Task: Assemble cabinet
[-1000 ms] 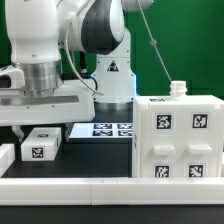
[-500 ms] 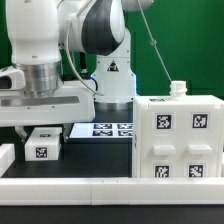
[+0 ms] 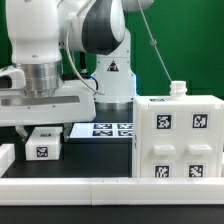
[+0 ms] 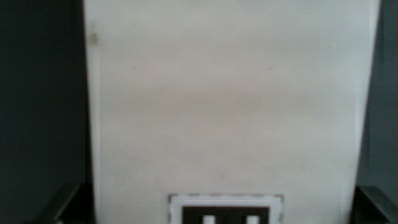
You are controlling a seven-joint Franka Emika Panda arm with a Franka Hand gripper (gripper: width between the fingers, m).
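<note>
While the gripper [image 3: 42, 126] hangs low over a small tagged white part [image 3: 41, 149] near the tabletop's edge on the exterior view's left, the cabinet [image 3: 180, 140] stands at the opposite edge, by the near corner, well apart from it. The wrist view shows the part between the dark fingertips [image 4: 63, 203], and they squeeze it. The marker board [image 3: 105, 128] lies toward the far edge.

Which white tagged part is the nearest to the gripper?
The small white box, directly under the gripper; the large cabinet stands apart at the exterior view's right.
</note>
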